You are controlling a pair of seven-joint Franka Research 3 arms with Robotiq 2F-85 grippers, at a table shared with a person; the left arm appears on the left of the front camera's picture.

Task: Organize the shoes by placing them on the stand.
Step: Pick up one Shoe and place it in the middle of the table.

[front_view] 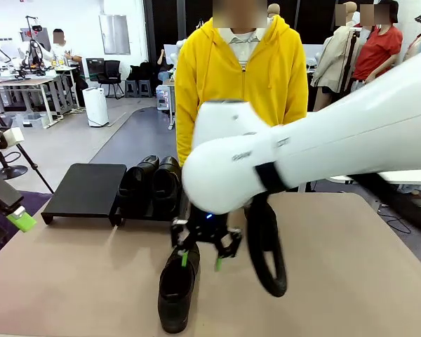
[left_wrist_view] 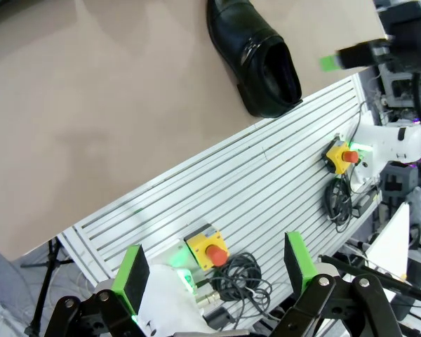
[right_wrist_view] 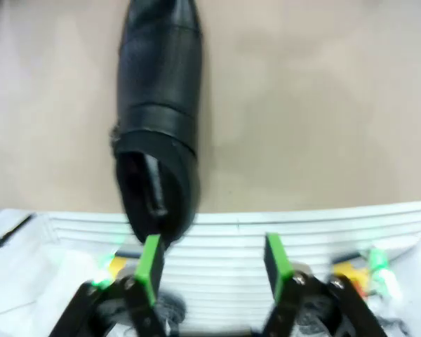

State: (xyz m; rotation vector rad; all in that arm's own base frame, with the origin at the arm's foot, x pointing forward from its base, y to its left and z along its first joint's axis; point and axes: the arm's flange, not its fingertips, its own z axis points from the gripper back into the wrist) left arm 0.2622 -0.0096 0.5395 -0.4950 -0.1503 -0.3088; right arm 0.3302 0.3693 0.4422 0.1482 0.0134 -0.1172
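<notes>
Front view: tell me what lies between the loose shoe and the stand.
In front view, the right gripper hangs over the loose shoe's far end; past it, bare table to the stand.

Big white right arm [front_view: 323,147] blocks the right end of the low black sloped stand [front_view: 84,189], so no telling what's past the two glossy black leather loafers [front_view: 167,179] on it. Right wrist view's smeary, and the lone black loafer [right_wrist_view: 158,105] gets its toe cut at the top edge. Front view's left edge chops the left gripper [left_wrist_view: 216,265], one green pad [front_view: 21,220] poking in.
</notes>
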